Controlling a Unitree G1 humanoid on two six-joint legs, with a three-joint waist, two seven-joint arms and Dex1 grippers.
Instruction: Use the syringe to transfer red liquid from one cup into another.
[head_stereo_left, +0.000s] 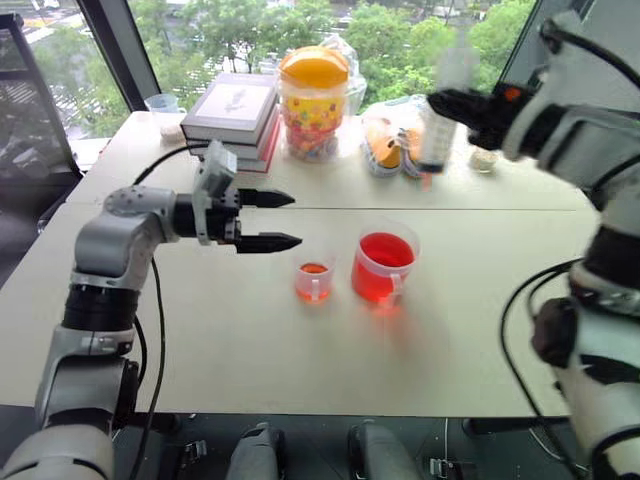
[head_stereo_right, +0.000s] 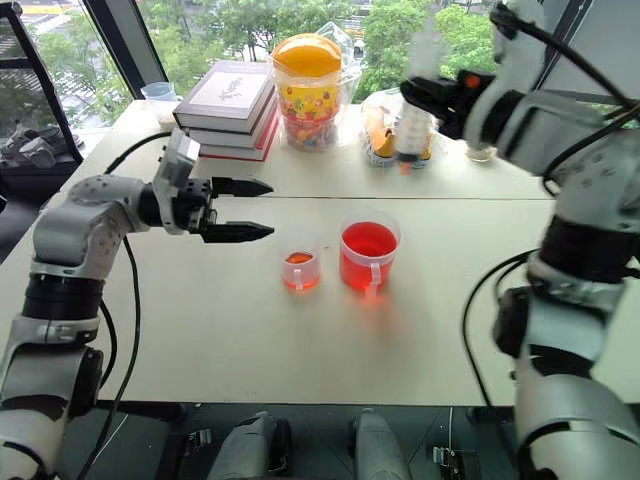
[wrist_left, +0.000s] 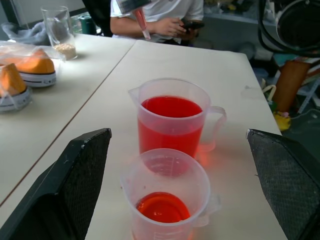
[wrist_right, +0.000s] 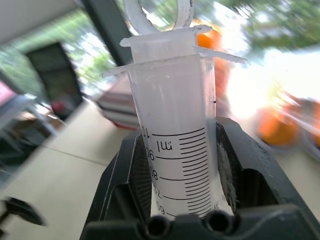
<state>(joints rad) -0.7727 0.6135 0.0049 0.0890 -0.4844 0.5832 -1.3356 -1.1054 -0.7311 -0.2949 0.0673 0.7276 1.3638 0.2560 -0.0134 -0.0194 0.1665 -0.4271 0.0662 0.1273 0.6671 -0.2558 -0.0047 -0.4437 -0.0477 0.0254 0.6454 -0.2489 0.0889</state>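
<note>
The larger cup (head_stereo_left: 383, 265) holding red liquid (wrist_left: 170, 107) stands mid-table, handle toward me. To its left sits the small beaker (head_stereo_left: 314, 280) with a shallow layer of red at the bottom. My left gripper (head_stereo_left: 296, 220) hovers open just left of the beaker, pointing right, fingers (wrist_left: 75, 185) wide apart and empty. My right gripper (head_stereo_left: 452, 105) is raised over the table's far right, shut on the syringe (wrist_right: 175, 125). The syringe hangs upright with its plunger on top and its tip down.
A stack of books (head_stereo_left: 235, 110), a candy jar with an orange lid (head_stereo_left: 313, 100) and a plastic bag of orange items (head_stereo_left: 390, 140) line the far side. A tumbler with beige grains (wrist_left: 60, 30) stands far right. A seated person (wrist_left: 155, 12) is beyond the table.
</note>
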